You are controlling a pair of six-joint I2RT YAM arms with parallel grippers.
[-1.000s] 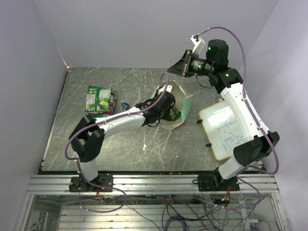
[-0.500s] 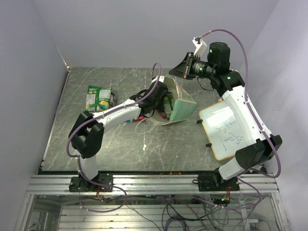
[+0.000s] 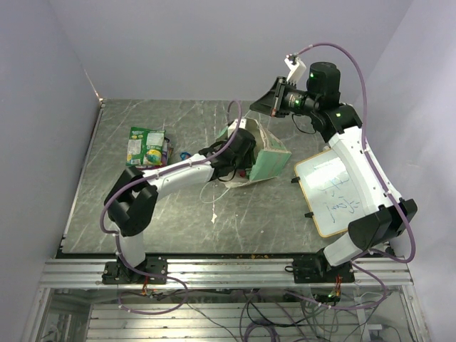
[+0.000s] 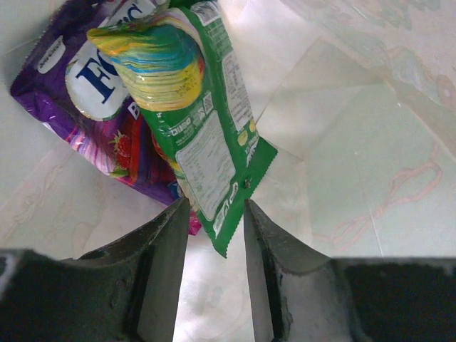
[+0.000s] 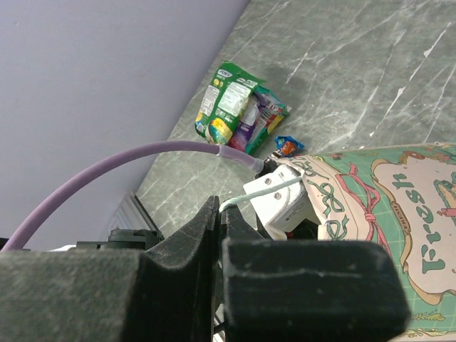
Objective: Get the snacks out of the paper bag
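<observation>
The paper bag [image 3: 271,161] stands mid-table, held up by its string handle [image 5: 265,191]. My right gripper [image 3: 271,105] is above it, shut on that handle; its fingertips [image 5: 222,208] pinch the string. My left gripper [image 3: 244,152] reaches into the bag's mouth. In the left wrist view its jaws [image 4: 214,208] stand apart, astride the corner of a green candy packet [image 4: 203,135] that lies over a purple-pink packet [image 4: 85,92] on the bag's pale inside [image 4: 356,142]. Green snack bags [image 3: 146,147] and a small red-blue packet [image 3: 185,155] lie on the table at the left.
A wood-framed whiteboard [image 3: 330,194] lies at the right beside the right arm. A loose white string [image 3: 216,205] trails on the table in front of the bag. The side walls close in at the left and right. The green bags also show in the right wrist view [image 5: 231,107].
The bag has gone from a slumped, open-mouthed shape to upright. The left gripper has shifted slightly in the bag's mouth.
</observation>
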